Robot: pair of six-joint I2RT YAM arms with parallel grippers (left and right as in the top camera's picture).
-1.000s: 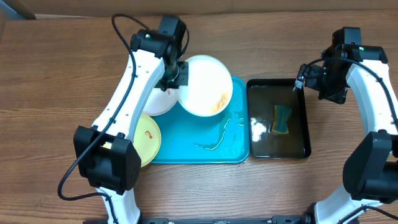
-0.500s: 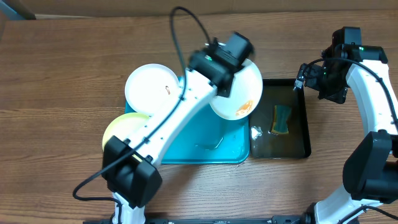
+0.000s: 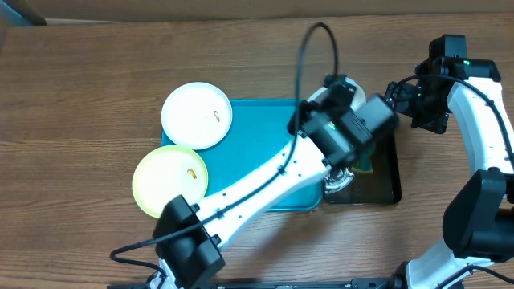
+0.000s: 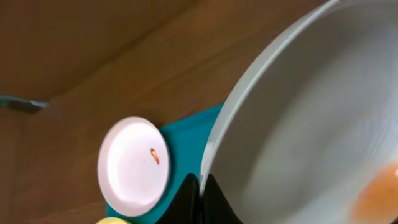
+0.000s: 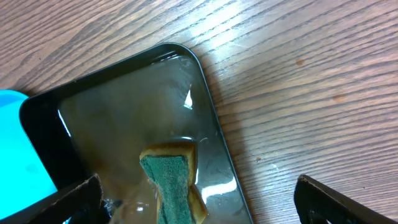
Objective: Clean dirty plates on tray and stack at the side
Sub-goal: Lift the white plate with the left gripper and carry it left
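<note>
Gripped only at its rim, the held plate point(image 4: 311, 112) could slip or swing out of the left gripper point(image 4: 200, 186), whose jaws pinch that edge tight, above the black tray point(image 3: 395, 181). The right gripper point(image 5: 198, 205) is spread wide and empty over the sponge point(image 5: 171, 180). Well to the left of the left gripper, the second white plate point(image 3: 197, 116) and the yellow-green plate point(image 3: 170, 181) wait at the turquoise tray's point(image 3: 257, 132) far edge

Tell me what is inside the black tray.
Shallow water and a green-topped sponge lie in the black tray. Overhead, the left gripper and its white plate cover part of it.
</note>
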